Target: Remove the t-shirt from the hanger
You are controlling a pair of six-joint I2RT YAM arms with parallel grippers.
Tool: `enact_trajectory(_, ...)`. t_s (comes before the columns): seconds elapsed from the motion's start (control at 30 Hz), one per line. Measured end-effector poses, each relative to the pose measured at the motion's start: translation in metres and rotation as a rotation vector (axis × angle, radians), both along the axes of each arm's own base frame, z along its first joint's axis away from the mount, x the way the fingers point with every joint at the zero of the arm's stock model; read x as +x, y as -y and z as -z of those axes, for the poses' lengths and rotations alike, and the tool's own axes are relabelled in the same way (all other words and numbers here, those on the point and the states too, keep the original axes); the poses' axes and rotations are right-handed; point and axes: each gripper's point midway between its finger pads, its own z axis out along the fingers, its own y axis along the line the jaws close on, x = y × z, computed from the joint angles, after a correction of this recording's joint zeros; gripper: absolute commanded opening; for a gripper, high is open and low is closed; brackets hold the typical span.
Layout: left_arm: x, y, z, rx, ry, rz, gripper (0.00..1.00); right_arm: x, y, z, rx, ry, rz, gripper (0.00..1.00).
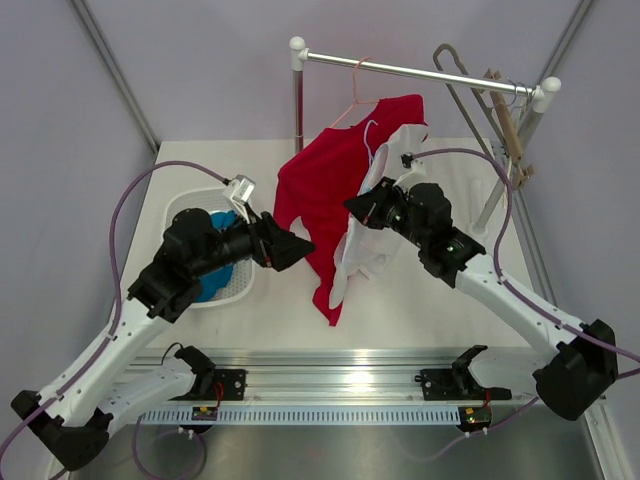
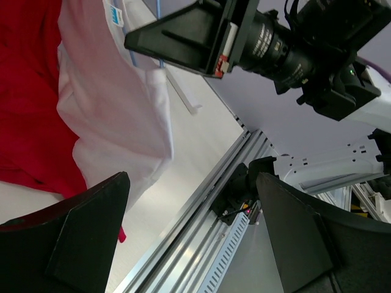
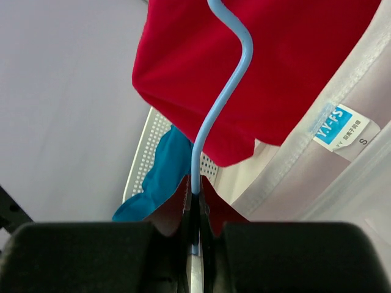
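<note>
White t-shirt on a blue hanger.
Right pincer clamps the hanger steady; left pincer, released, hovers near the shirt.

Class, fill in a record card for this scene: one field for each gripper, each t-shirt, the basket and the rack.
Right gripper: shut on the blue hanger
Left gripper: open, holding nothing, near the shirts' lower edges
White t-shirt: hanging by the right gripper, collar label showing
Red t-shirt: hanging from the rod, beside the white one
Basket: left of the shirts, blue cloth inside
</note>
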Motion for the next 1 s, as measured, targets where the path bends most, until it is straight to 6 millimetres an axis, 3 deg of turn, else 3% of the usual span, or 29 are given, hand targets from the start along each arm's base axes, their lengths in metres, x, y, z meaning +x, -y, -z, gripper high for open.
enact_trajectory(0.1,0.003,0.013,-0.005,0.000,-0.010,0.019,0.85,-0.021,0.011,0.000,0.001,-0.002,-0.017,0.00)
enact_trajectory(0.33,0.001,0.068,-0.014,0.026,-0.003,0.086,0.84,-0.069,0.028,-0.028,0.062,0.067,-0.074,0.00)
enact_trajectory(0.47,0.013,0.092,-0.013,0.058,0.006,0.069,0.83,-0.092,0.024,-0.018,0.053,0.043,-0.135,0.00)
enact_trajectory(0.67,0.041,0.116,-0.012,0.098,0.022,0.020,0.78,-0.110,0.025,0.005,0.021,-0.011,-0.180,0.00)
enact_trajectory(0.8,0.054,0.129,-0.004,0.123,0.020,0.012,0.73,-0.118,0.027,0.003,0.028,-0.005,-0.196,0.00)
enact_trajectory(1.0,0.061,0.144,0.013,0.156,-0.002,0.025,0.52,-0.129,0.025,0.000,0.037,-0.005,-0.228,0.00)
